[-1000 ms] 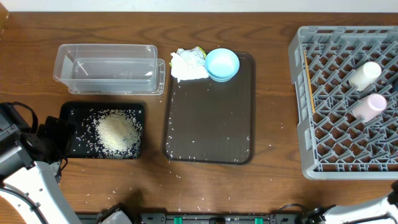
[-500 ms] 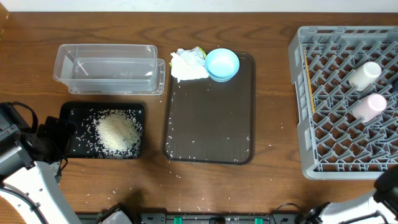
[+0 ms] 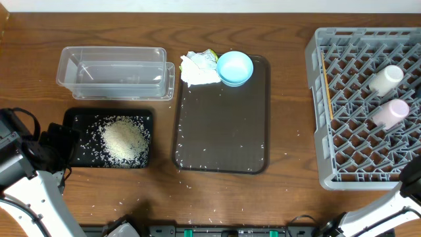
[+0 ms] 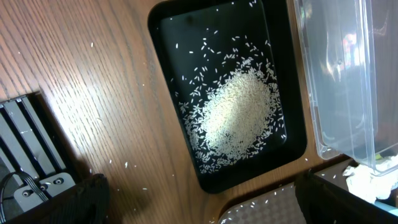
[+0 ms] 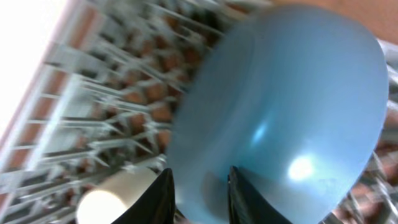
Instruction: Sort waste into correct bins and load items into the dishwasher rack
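Racking – right gripper [image 5: 199, 193] reaches for large dark-blue bowl [image 5: 280, 106] in grey plastic lattice rack [image 5: 93, 124]; next, probably grip it – left gripper [image 4: 211, 205] gapes.

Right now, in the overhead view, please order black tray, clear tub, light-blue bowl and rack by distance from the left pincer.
From the left pincer:
1. black tray, right beside it
2. clear tub, behind the tray
3. light-blue bowl, centre back
4. rack, far right

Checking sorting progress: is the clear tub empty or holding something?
Empty: the clear tub shows only a bare bottom from overhead; the paper wad lies outside it.
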